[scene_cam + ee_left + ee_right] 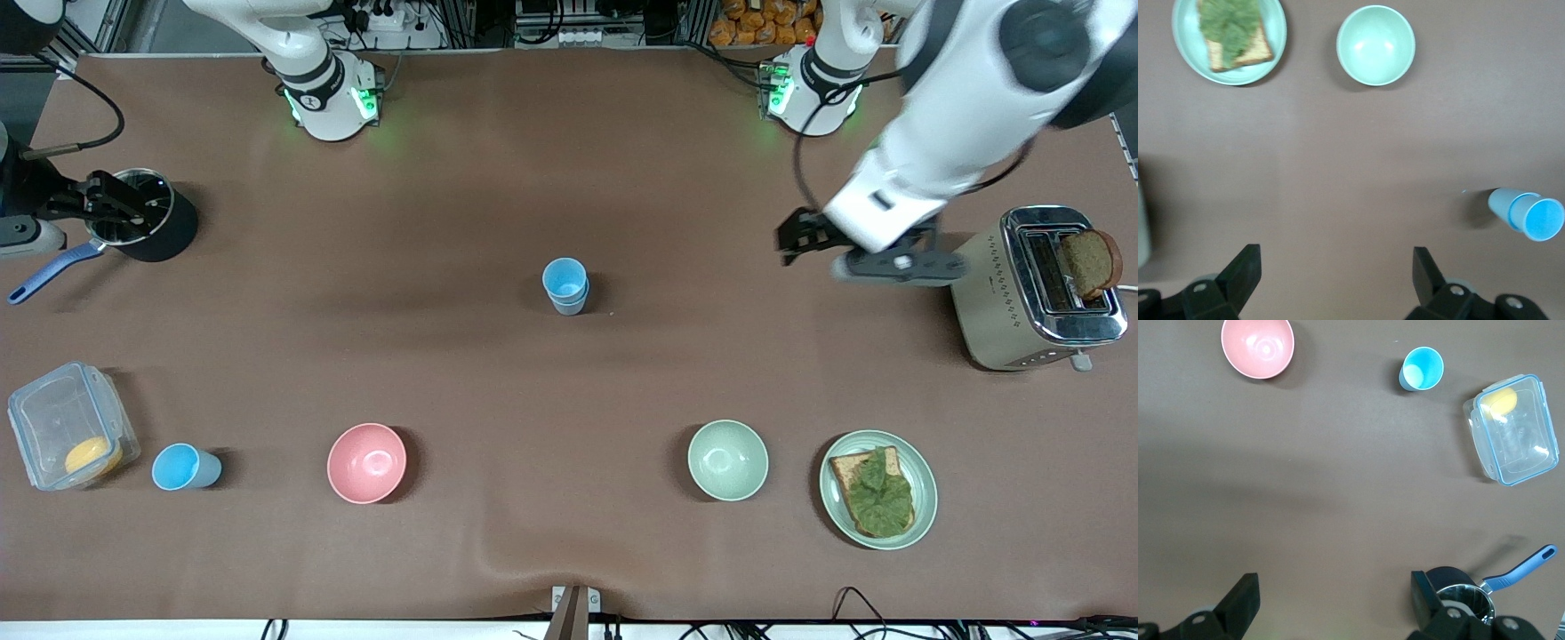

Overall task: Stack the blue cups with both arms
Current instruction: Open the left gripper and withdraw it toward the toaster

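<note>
Two blue cups [565, 284] stand nested, one inside the other, at the middle of the table; the left wrist view shows this stack [1528, 215] off to one side. A single blue cup [183, 468] stands upright near the front camera toward the right arm's end, also seen as a lone cup [1421, 369] in the right wrist view. My left gripper [794, 238] hangs open and empty over bare table beside the toaster, well apart from the stack; its own view shows the left gripper [1337, 267] wide apart. My right gripper [114, 206] is open and empty over the black pot; the right gripper [1335, 593] holds nothing.
A pink bowl [366, 462] and a pale green bowl [727, 460] sit near the front camera. A plate [925, 484] with leaf-topped toast lies beside the green bowl. A toaster [1005, 293] holds bread. A black pot [164, 233] and a clear lidded box [67, 425] are at the right arm's end.
</note>
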### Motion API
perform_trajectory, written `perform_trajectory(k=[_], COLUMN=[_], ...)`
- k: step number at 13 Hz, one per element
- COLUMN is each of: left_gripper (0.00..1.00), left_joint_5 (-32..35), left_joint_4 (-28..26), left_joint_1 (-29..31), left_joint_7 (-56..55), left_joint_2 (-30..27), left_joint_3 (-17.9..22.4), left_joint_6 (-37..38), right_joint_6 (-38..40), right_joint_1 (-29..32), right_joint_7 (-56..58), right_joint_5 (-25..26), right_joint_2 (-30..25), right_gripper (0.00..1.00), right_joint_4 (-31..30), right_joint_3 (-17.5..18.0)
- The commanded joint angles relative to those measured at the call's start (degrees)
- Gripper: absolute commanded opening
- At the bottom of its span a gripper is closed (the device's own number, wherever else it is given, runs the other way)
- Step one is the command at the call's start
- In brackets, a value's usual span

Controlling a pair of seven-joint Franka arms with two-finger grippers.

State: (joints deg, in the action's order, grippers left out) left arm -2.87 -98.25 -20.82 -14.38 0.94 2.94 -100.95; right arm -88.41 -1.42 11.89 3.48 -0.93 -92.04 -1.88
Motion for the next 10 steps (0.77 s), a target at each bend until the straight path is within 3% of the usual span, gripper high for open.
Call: perform_trajectory(k=[1,5,10], left_gripper=[1.0,1.0,1.0], left_joint_5=[1.38,1.56,1.82], left_joint_4=[-2.04,-3.0,-3.09], left_joint_1=[4.55,11.49,14.67], left_joint_7=[4.43,10.41,11.74], left_joint_2=[-3.84,-7.53,-9.21], left_joint_3=[-1.1,-1.1,-1.01], left_joint_6=[2.5,4.27,5.94], right_joint_6=[0.79,0.79,0.79], right_joint_1=[1.25,1.25,1.6], right_joint_7=[0.24,0.24,0.24], right_joint_5=[-0.66,-0.66,-1.28], right_joint_2=[0.49,0.49,0.49], right_gripper=[1.0,1.0,1.0], right_joint_4=[1.07,1.07,0.98], right_joint_3=[0.74,0.74,0.65])
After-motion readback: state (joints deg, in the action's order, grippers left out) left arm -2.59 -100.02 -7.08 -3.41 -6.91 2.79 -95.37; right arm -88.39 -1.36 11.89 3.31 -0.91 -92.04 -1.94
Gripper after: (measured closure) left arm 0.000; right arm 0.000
